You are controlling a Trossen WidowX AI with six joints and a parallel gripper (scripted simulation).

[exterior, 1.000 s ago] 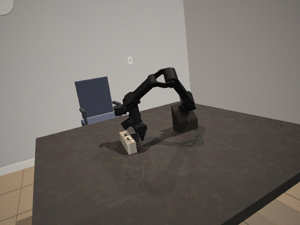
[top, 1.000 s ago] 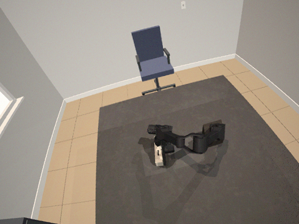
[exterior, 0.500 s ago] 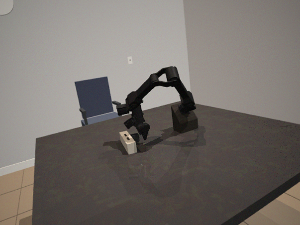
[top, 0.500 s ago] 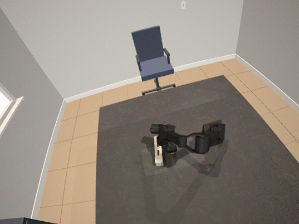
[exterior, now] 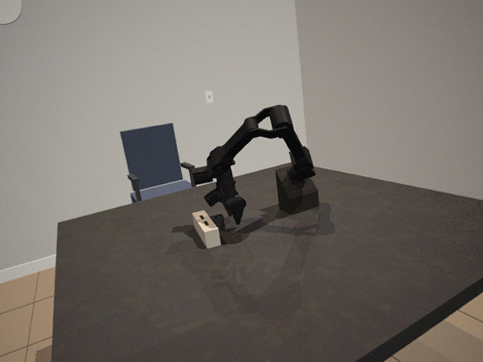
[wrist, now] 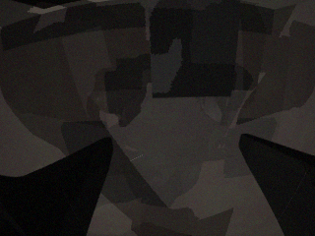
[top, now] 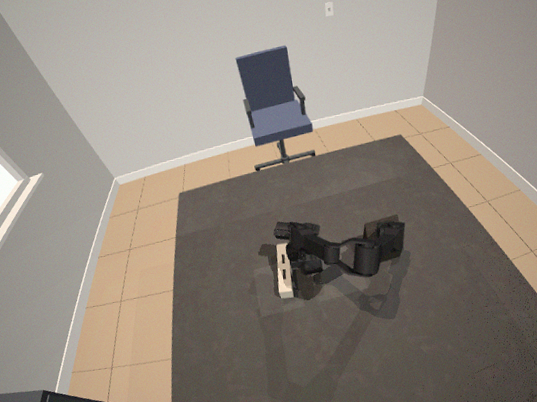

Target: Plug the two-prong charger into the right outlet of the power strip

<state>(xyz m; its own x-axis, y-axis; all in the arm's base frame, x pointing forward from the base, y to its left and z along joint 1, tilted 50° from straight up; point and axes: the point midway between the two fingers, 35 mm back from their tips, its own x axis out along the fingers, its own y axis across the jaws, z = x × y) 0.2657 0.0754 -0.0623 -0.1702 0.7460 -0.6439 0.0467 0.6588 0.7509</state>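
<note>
Claw [exterior: 228, 207] open beside seemingly unmarked strip [exterior: 205, 229].

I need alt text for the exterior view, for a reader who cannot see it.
A black robot arm bends down over a dark table, its open, empty tool just beside a cream power strip. A blue chair stands behind.

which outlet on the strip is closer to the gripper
The far outlet, at the chair end of the strip; the open gripper hangs beside that end, while the other outlet sits nearer the camera.
</note>
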